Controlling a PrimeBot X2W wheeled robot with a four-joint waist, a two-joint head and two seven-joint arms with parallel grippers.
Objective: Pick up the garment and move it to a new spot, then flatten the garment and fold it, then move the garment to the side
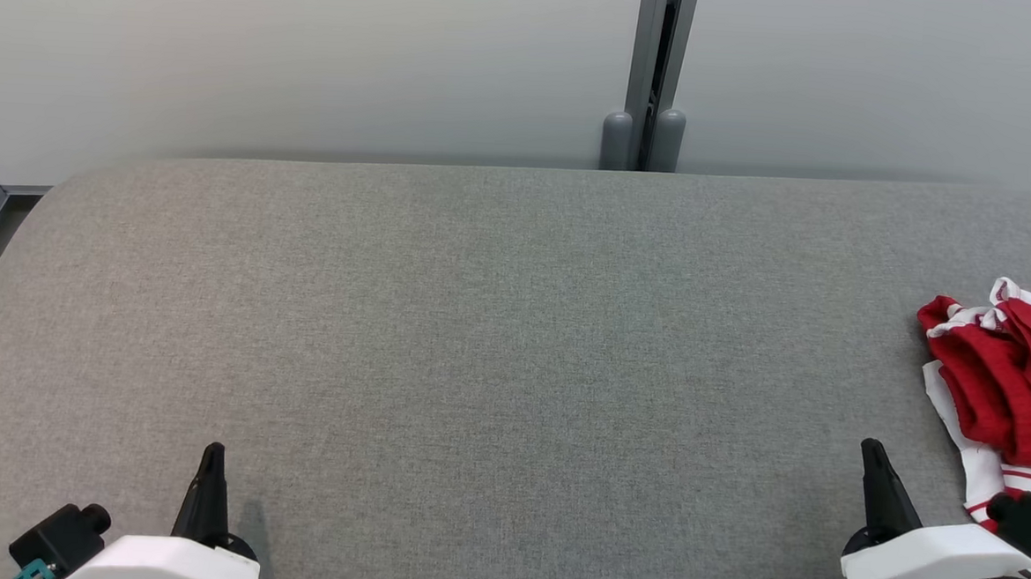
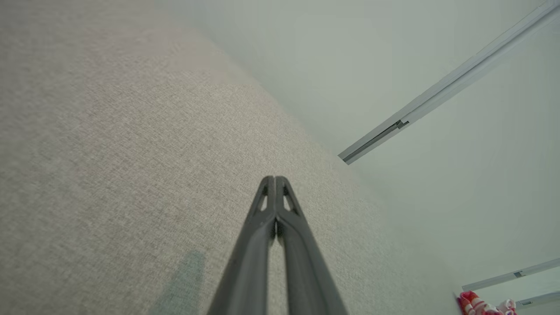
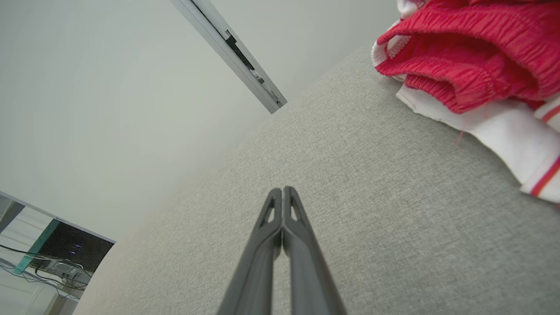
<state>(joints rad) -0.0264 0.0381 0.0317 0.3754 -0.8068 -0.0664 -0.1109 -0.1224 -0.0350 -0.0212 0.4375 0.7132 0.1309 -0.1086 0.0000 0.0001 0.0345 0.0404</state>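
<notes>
Garment (image 1: 1013, 386), perhaps shorts, lies crumpled on the grey surface (image 1: 478, 323); left claw (image 1: 213, 450) and right claw (image 1: 872, 448) clenched, empty.

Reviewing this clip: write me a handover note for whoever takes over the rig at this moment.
Left gripper: shut, empty, over the near left of the grey table.
Right gripper: shut, empty, near the red-and-white garment, not touching it.
Garment: bunched up at the table's right edge.
Done: nothing that shows; it is neither flat nor folded.
Left: pick it up, move it, flatten, fold, set aside.
</notes>
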